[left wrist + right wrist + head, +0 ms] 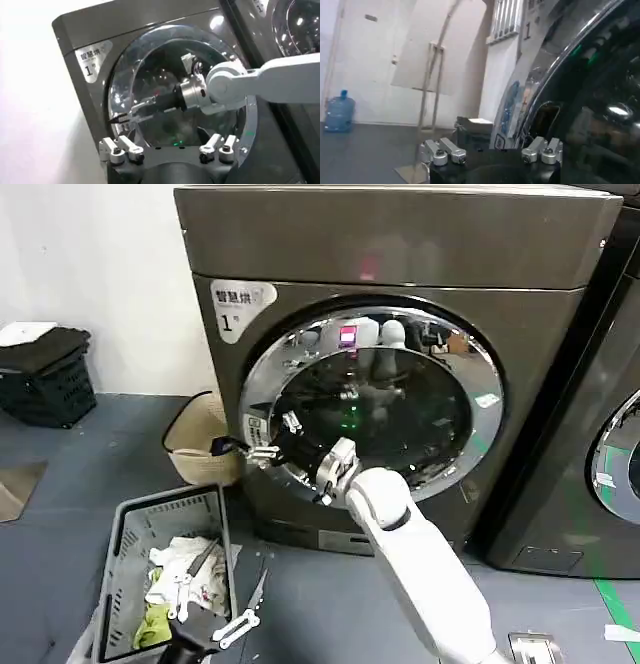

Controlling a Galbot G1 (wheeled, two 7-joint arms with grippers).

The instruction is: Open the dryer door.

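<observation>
The dryer door is a big round porthole with a wide chrome ring on the bronze-grey machine marked "1", and it lies flush against the front. My right gripper reaches from the white arm to the door's left edge, open, its fingers spread beside the chrome ring. The left wrist view shows this gripper against the door from farther back. In the right wrist view the chrome rim and a dark recess in it sit close ahead. My left gripper hangs low by the basket, open and holding nothing.
A grey basket with white and green cloths stands on the floor at lower left. A wicker basket sits by the machine's left side, a black crate farther left. A darker neighbouring machine stands right.
</observation>
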